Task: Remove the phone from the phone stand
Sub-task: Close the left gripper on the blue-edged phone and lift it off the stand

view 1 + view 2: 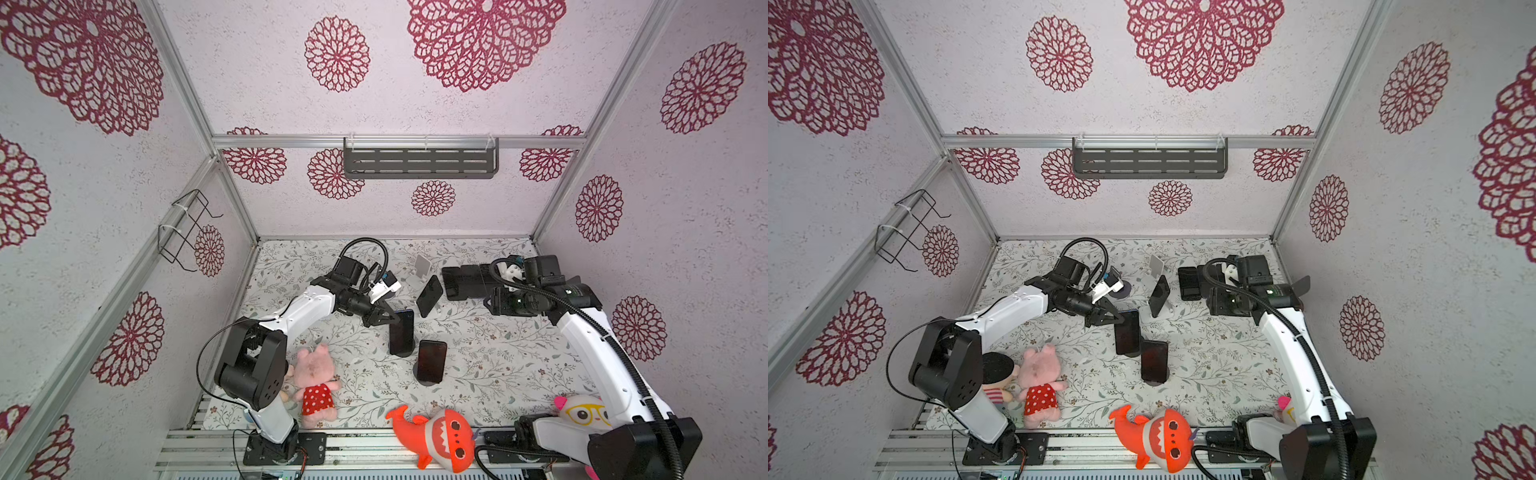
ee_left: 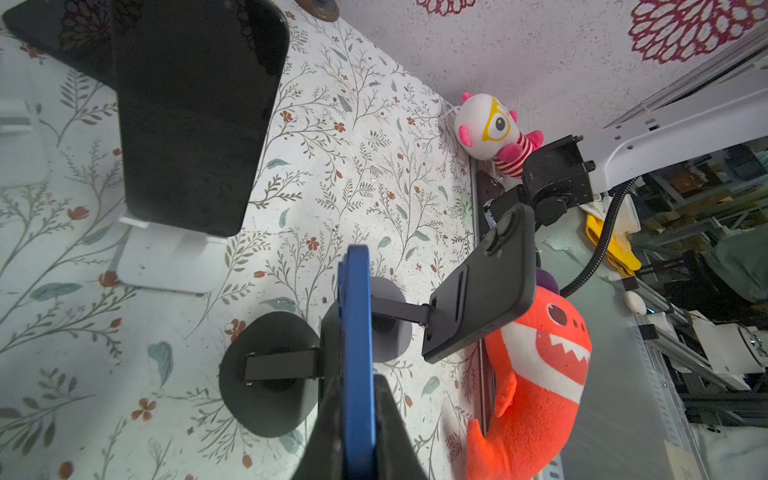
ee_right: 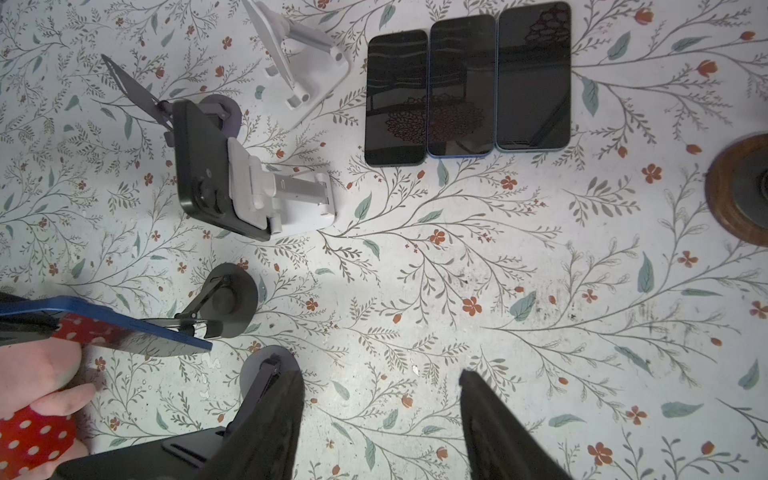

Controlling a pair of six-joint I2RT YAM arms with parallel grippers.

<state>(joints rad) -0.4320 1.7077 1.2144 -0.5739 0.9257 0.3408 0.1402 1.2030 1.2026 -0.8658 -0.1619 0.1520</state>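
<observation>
The left end effector (image 1: 394, 318) pinches the phone (image 1: 402, 336) from ten o'clock; it looks stiff, slick, breakable, best held across its faces.

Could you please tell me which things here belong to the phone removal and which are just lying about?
In the job: blue phone, gripped by the left gripper; its black stand.

Lying about: pink pig plush; orange shark plush; white plush with yellow glasses; empty white stand; three phones lying flat; rear propped black phone; front propped black phone.
</observation>
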